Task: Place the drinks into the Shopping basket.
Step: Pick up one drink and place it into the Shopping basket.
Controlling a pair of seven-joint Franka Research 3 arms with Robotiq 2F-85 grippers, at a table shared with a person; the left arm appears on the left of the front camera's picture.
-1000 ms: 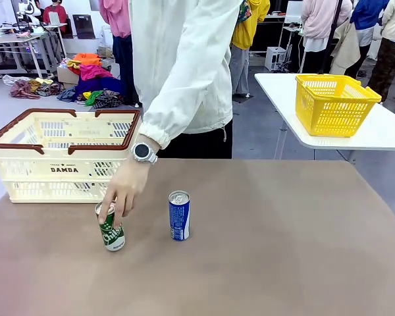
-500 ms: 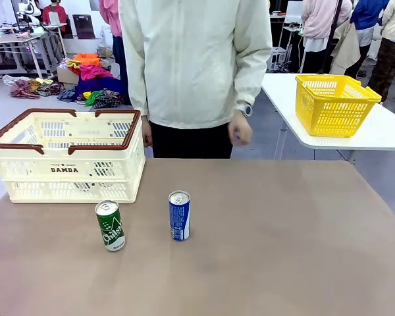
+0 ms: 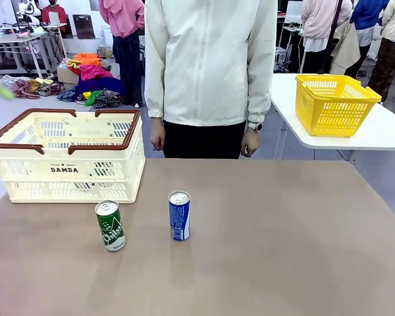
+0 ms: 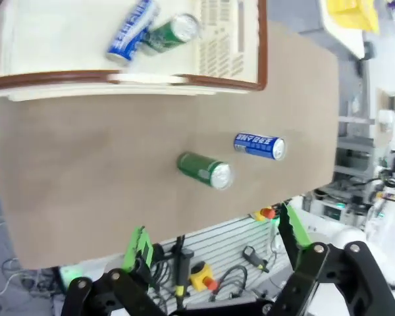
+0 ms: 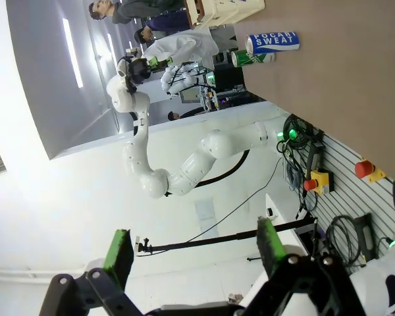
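You are about halfway through, as far as the pictures let you judge. In the left wrist view the Shopping basket [image 4: 184,80] already holds two drinks lying on their sides, touching: the blue can in the basket [image 4: 131,29] and the green can in the basket [image 4: 172,33].

Two drinks are left on the worktop [image 3: 283,250], both upright. The green can [image 3: 110,226] stands just in front of the basket's near wall, by its right-hand end, toward the worktop's left edge. The blue can [image 3: 179,215] stands to its right, apart from it and nearer the middle of the worktop. The basket itself sits at the far left corner, its DAMDA side facing you.

Neither arm is on a can. The left gripper [image 4: 214,230] hangs high above the worktop's near edge, its jaws spread wide with nothing between them. The right gripper [image 5: 194,237] is likewise wide open and empty, well back from the cans. The person [image 3: 210,59] stands at the far edge with both hands down, off the worktop.

To my eye the green can is the left arm's natural first pick, being nearest the basket, and the blue one follows. Leave the yellow basket [image 3: 332,105] on the other table alone.
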